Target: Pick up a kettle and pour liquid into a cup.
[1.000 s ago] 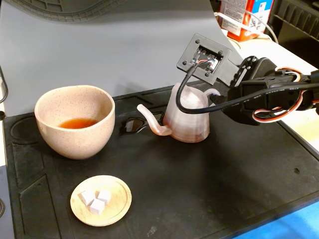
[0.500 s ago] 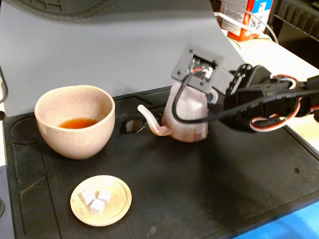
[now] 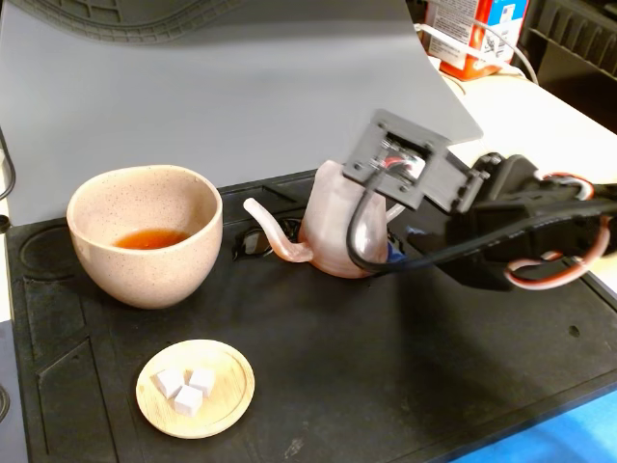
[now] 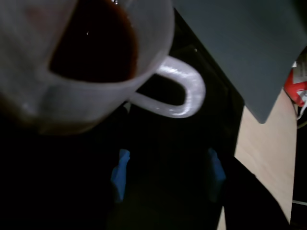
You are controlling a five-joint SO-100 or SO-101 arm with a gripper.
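Black ridged mat (image 3: 405,386), on it speckled cup (image 3: 145,253), pink kettle (image 3: 333,231), wooden saucer (image 3: 196,389) with white cubes (image 3: 185,386)

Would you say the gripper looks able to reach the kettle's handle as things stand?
Probably yes. The gripper sits right by the kettle, its handle just ahead with nothing between; the fingers do not grasp it yet.

kettle (image 4: 72,103) seen super close, top-left | loop handle (image 4: 184,93) lit up | dark liquid (image 4: 96,48) seen inside
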